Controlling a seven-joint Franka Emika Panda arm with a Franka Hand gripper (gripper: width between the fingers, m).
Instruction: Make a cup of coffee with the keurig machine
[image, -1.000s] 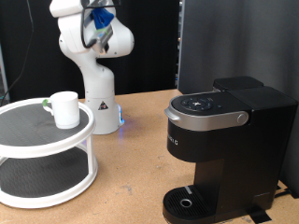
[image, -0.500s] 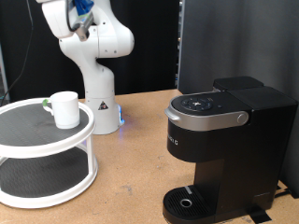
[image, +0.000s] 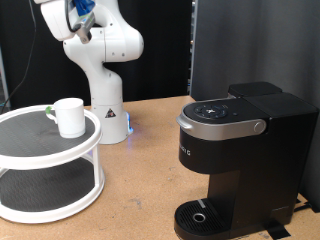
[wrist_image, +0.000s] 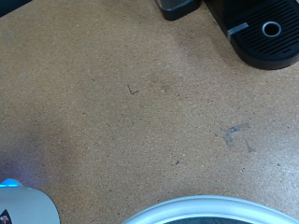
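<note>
Sitting unmoved: cup (image: 69, 116) on white rack (image: 40, 150); keurig machine (image: 240, 160) lid closed; gripper partly seen, shut.

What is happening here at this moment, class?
Nothing is being handled yet. The white cup stands on the top shelf of a white two-tier stand at the exterior view's left. The keurig machine sits at the right with its lid shut and nothing on its drip base. The arm is raised at the top left; its gripper is partly visible.
</note>
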